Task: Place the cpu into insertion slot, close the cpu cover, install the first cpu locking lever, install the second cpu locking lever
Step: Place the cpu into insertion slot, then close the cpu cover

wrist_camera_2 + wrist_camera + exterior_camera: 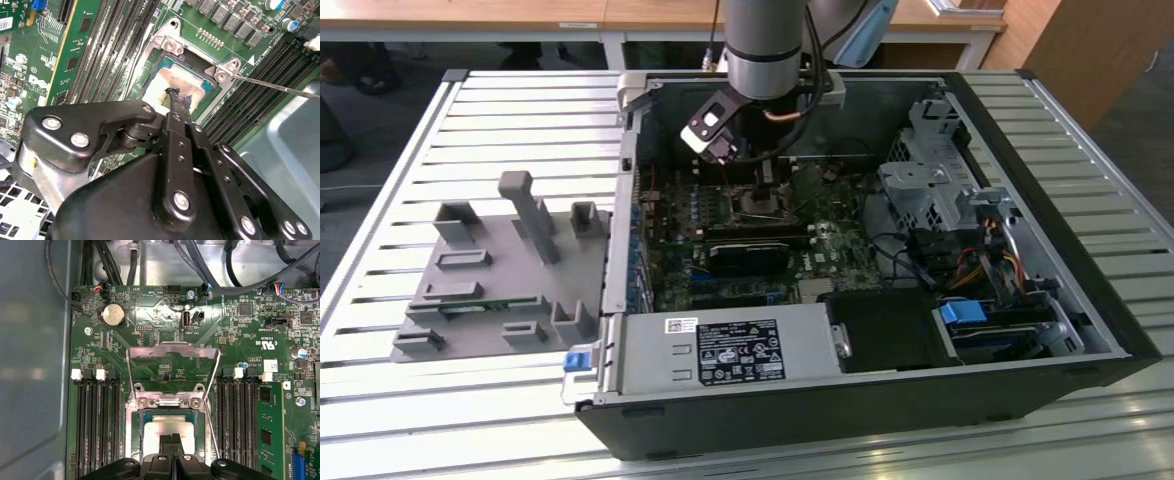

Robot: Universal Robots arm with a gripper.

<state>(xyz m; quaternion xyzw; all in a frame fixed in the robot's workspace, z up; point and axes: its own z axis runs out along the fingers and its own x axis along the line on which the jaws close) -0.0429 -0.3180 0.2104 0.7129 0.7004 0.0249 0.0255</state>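
Observation:
The cpu [156,432], a pale silver-beige square, lies flat in the insertion slot [131,426] on the green motherboard. The same cpu [167,80] and the slot's metal rim [170,45] appear in the second wrist view. My gripper [172,439] hangs straight over the chip with its two black fingers pressed together, and their tips [177,97] sit at the cpu's top face. The cpu cover [172,347] stands flipped open behind the socket, with the board visible through its window. A thin wire locking lever [280,87] sticks out beside the socket. In the exterior view the gripper [767,190] reaches into the open computer case.
Rows of black memory slots [97,425] flank the socket on both sides. A long black finned block [750,250] lies just in front of the socket. A grey fixture [494,270] sits on the slatted table at the exterior view's left. Cables and drive cages [934,190] crowd the case's right.

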